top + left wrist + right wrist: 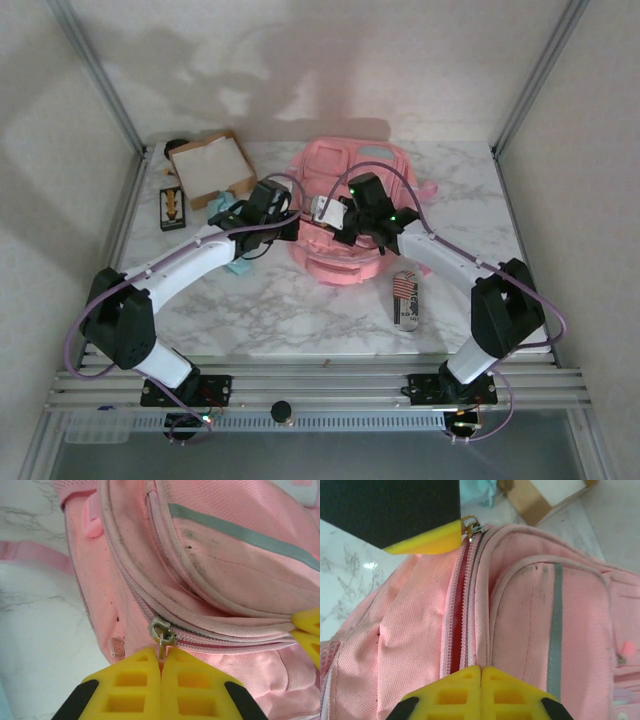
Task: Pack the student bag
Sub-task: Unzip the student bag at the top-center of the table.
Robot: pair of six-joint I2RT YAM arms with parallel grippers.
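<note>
The large pink fabric backpack [340, 265] lies mid-frame in the top view. The left gripper [161, 672], clamped tight, pinches its small metal zipper pull [161, 631]. The right gripper [480, 679], also closed, possibly nips fabric beside the zip. Should the 2 arms tug unevenly, the pull could slip free.

The student bag [350, 215] lay centre-far on the table [280, 310], the cardboard box [210, 167] off to its far left, a flat packet [173, 208] just nearer than that box, and a small case [404, 299] near-right of the bag.
</note>
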